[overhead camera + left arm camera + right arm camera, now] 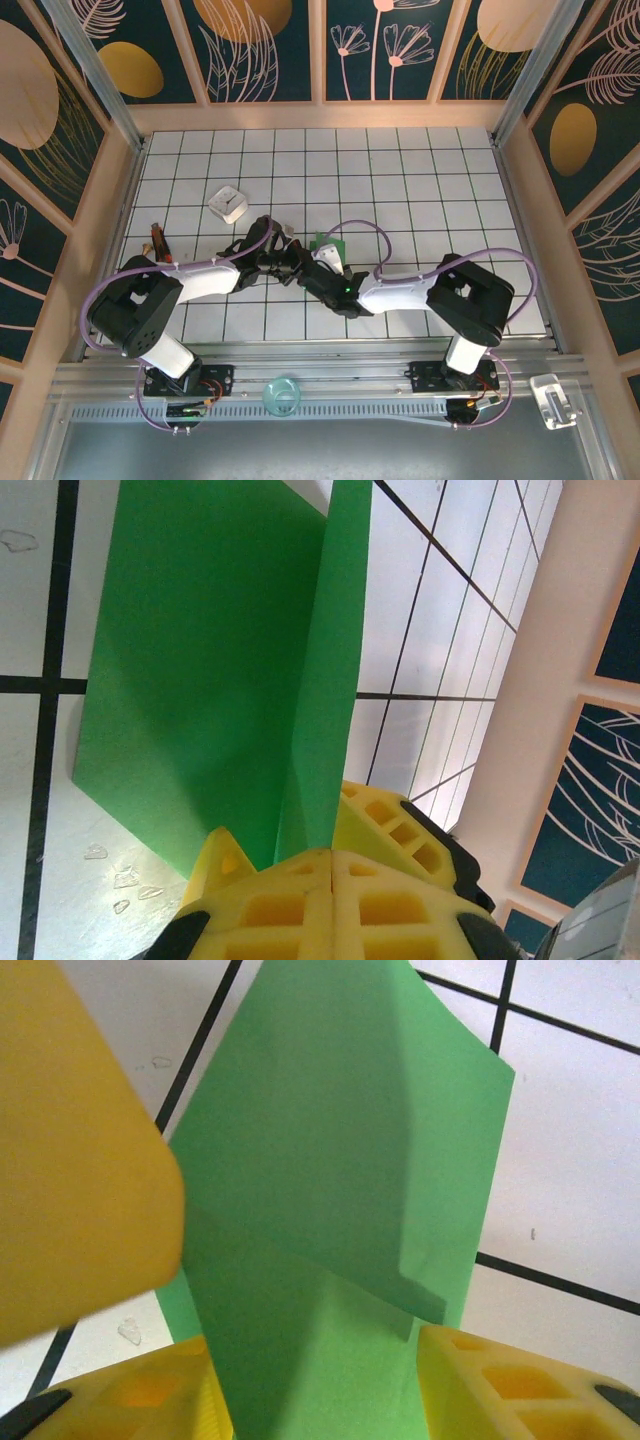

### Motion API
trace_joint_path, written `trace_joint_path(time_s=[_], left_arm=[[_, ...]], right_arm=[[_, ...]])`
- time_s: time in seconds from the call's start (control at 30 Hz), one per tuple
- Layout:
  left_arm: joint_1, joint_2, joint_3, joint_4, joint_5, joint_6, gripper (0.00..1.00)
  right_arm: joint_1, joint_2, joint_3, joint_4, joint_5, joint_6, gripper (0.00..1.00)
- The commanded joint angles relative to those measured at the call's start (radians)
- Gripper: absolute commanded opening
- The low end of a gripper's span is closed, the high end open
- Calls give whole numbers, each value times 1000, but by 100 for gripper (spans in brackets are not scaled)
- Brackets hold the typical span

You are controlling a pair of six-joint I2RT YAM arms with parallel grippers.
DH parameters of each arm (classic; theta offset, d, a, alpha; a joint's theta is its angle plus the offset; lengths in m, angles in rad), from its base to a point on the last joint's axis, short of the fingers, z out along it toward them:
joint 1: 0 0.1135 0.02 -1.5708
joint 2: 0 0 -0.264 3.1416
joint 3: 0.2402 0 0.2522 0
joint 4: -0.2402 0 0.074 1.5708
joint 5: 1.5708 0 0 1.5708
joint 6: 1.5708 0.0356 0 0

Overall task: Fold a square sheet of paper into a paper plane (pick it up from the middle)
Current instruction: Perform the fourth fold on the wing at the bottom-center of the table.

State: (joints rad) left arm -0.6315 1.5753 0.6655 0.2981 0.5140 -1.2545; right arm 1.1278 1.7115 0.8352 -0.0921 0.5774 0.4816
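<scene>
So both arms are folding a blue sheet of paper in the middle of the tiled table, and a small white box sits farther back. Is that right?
Not quite. The sheet of paper is bright green, not blue, as the left wrist view shows plainly. The rest stands, including the small white box farther back.

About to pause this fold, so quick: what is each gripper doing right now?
Left gripper: shut on the green paper.
Right gripper: open, jaws apart with the green paper between them, no clear grip.
</scene>
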Motion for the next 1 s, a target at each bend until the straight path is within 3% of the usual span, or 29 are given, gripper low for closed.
trace_joint_path(time_s=[0.0,0.97], left_arm=[[-4,3,14,-85,24,-76,0],[-4,14,-4,-59,34,-78,0]], right_arm=[[12,20,30,-41,75,20,48],[12,59,44,-55,88,46,34]])
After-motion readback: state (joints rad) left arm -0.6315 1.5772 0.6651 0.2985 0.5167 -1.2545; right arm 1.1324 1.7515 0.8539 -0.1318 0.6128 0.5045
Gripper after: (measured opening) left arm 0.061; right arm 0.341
